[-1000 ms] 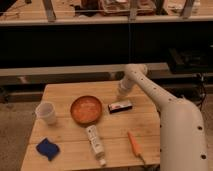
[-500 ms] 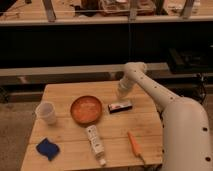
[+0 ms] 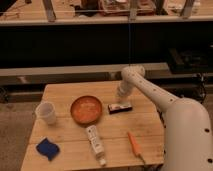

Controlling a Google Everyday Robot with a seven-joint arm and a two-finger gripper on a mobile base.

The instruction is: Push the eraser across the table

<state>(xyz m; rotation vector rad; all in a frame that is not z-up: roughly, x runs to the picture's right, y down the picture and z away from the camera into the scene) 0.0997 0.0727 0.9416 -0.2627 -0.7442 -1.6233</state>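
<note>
Items, near to far. Blue cloth (image 3: 47,148) at 8 o'clock on the table (image 3: 62,91); white tube (image 3: 95,144) and orange carrot-shaped thing (image 3: 135,144) along the near edge. White cup (image 3: 46,112) at 9 o'clock. Orange bowl (image 3: 86,109) at centre. Eraser (image 3: 120,107) just beside the bowl, at 3 o'clock from it. Gripper (image 3: 121,95) just behind the eraser at 12 o'clock; whether it touches, cannot tell. Change over the last second: the arm has shifted slightly; eraser unmoved, so the push appears not yet begun.
</note>
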